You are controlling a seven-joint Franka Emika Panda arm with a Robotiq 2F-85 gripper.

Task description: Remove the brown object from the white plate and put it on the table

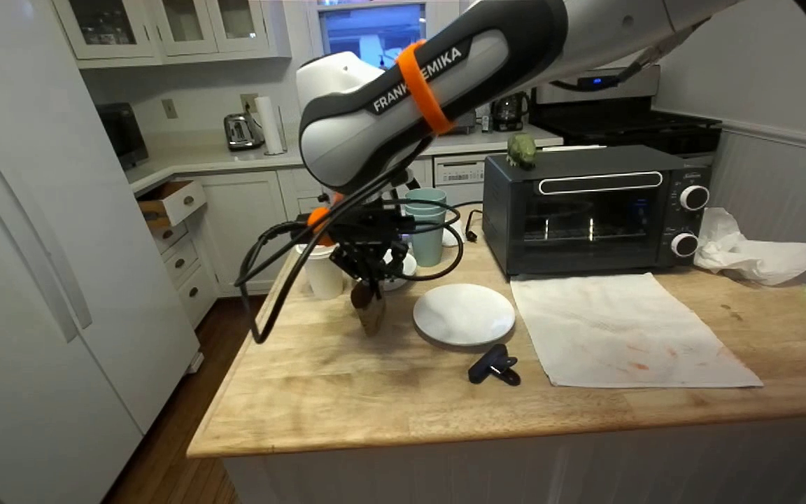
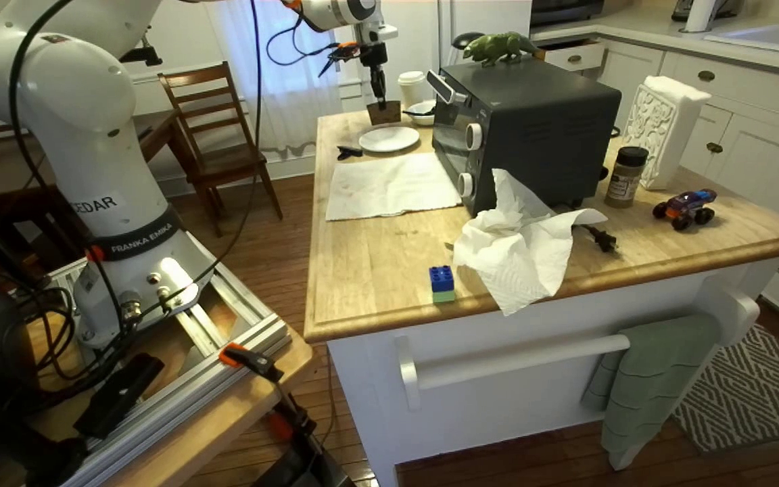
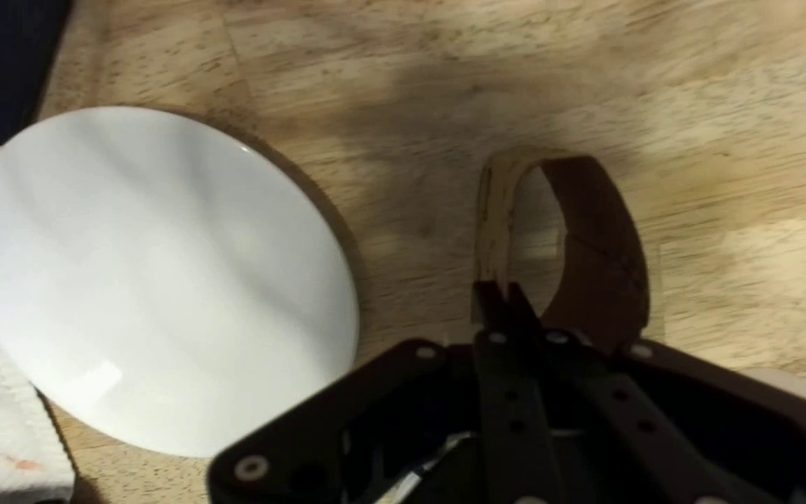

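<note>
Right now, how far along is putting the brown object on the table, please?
Done: the brown object is off the white plate, beside it. In hand: the fingers are closed on the object. Left, it seems: opening the fingers, after lowering it onto the table if needed; I cannot tell whether it touches.

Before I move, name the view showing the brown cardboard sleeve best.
Wrist view: it looks down into the brown cardboard sleeve, its wall pinched by the gripper. Both exterior views show it small, side-on, under the gripper.
</note>
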